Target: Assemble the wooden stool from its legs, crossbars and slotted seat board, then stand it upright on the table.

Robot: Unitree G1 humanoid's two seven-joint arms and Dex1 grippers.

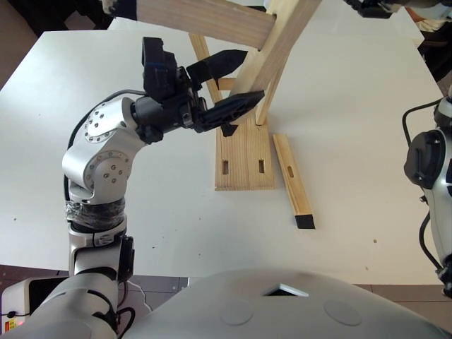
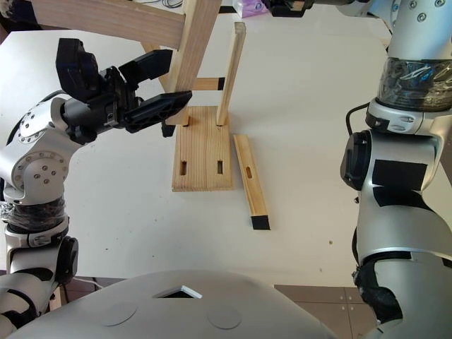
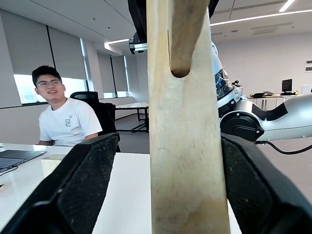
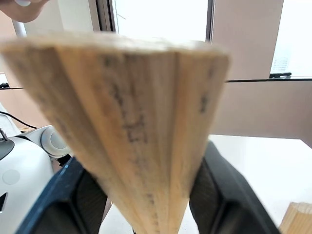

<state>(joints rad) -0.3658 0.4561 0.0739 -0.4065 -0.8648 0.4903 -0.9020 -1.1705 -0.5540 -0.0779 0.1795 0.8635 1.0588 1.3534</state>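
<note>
Straddling a tilted leg (image 1: pixel 284 35) of the raised leg frame (image 1: pixel 205 20), the left gripper (image 1: pixel 253 74) has its jaws apart, with a gap on one side of the wood. The leg is in the air above the seat board (image 1: pixel 244 166), which lies flat on the desk (image 1: pixel 353 141). The right gripper (image 4: pixel 151 195) seems clamped on the frame's far end. A loose bar (image 1: pixel 293 180) lies just beside the board.

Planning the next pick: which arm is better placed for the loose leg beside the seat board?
Probably left: the left gripper has open jaws near the loose leg; the right gripper grips a wooden part higher up.
</note>
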